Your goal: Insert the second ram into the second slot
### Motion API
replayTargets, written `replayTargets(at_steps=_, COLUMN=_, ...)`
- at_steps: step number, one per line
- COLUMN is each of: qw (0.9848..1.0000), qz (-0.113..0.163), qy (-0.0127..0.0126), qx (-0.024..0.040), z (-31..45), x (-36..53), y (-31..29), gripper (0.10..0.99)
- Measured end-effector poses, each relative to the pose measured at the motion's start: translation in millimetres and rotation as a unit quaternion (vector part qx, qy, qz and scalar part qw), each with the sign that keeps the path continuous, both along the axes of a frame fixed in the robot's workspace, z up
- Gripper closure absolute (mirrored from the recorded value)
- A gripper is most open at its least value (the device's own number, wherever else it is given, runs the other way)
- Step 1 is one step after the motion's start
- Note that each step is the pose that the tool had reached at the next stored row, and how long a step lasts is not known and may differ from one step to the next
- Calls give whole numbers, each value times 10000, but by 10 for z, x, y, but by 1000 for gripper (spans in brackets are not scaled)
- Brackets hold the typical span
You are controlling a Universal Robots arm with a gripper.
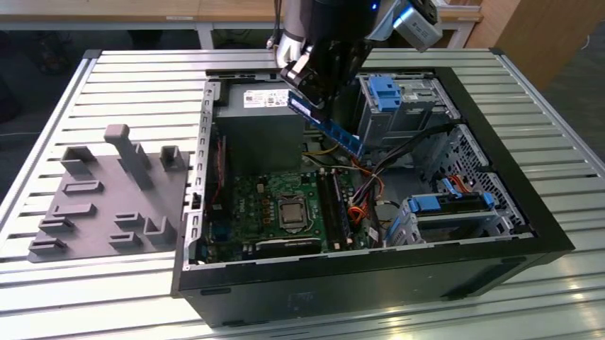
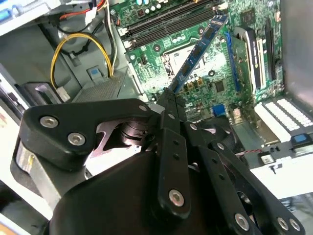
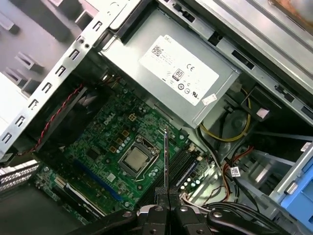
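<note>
Second ram [image 2: 198, 51] clamped in pincer [image 2: 168, 98], tilted, hovering above motherboard [image 2: 156, 49]

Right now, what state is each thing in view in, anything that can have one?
End effector: shut on the memory stick.
Memory stick: held tilted in the air above the motherboard, not in a slot.
Computer case: lying on its side, side panel off, insides open.
Processor: uncovered, no cooler on it.
Memory slots: filled or not, cannot tell.
</note>
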State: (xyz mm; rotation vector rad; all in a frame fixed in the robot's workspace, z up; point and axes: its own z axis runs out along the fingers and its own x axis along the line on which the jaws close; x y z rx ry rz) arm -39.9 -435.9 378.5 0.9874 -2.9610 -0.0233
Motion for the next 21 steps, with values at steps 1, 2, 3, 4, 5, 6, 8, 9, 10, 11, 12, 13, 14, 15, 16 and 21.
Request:
replayTargets(at_steps=1, qw=10000, qz=-90, qy=0, qx=0, z=-1, x=0, y=0, gripper=973)
replayTargets(at_steps=2, qw=9998, qz=-175, qy=0, qx=0, z=-1, x=0, y=0, gripper=973)
replayTargets(at_steps=3, qw=9997, qz=-258, qy=0, qx=0, z=-2, x=0, y=0, gripper=973)
replayTargets(at_steps=4, qw=9994, qz=-340, qy=0, qx=0, z=-2, x=0, y=0, gripper=973)
replayTargets(at_steps=5, qw=9991, qz=-430, qy=0, qx=0, z=-3, x=0, y=0, gripper=973)
replayTargets(at_steps=6, qw=9987, qz=-512, qy=0, qx=0, z=-3, x=0, y=0, gripper=973)
replayTargets(at_steps=8, qw=9977, qz=-671, qy=0, qx=-1, z=-4, x=0, y=0, gripper=973)
replayTargets(at_steps=9, qw=9972, qz=-753, qy=0, qx=-1, z=-5, x=0, y=0, gripper=973)
replayTargets(at_steps=10, qw=9965, qz=-838, qy=0, qx=-2, z=-5, x=0, y=0, gripper=973)
replayTargets(at_steps=11, qw=9957, qz=-923, qy=0, qx=-2, z=-6, x=0, y=0, gripper=973)
replayTargets(at_steps=12, qw=9951, qz=-993, qy=0, qx=-3, z=-7, x=0, y=0, gripper=973)
replayTargets(at_steps=13, qw=9943, qz=-1064, qy=0, qx=-4, z=-7, x=0, y=0, gripper=973)
replayTargets(at_steps=14, qw=9937, qz=-1125, qy=0, qx=-5, z=-7, x=0, y=0, gripper=973)
replayTargets(at_steps=15, qw=9929, qz=-1187, qy=0, qx=-7, z=-8, x=0, y=0, gripper=973)
replayTargets(at_steps=16, qw=9922, qz=-1247, qy=0, qx=-8, z=-9, x=0, y=0, gripper=973)
replayTargets(at_steps=21, qw=9870, qz=-1605, qy=0, qx=-10, z=-14, x=0, y=0, gripper=973)
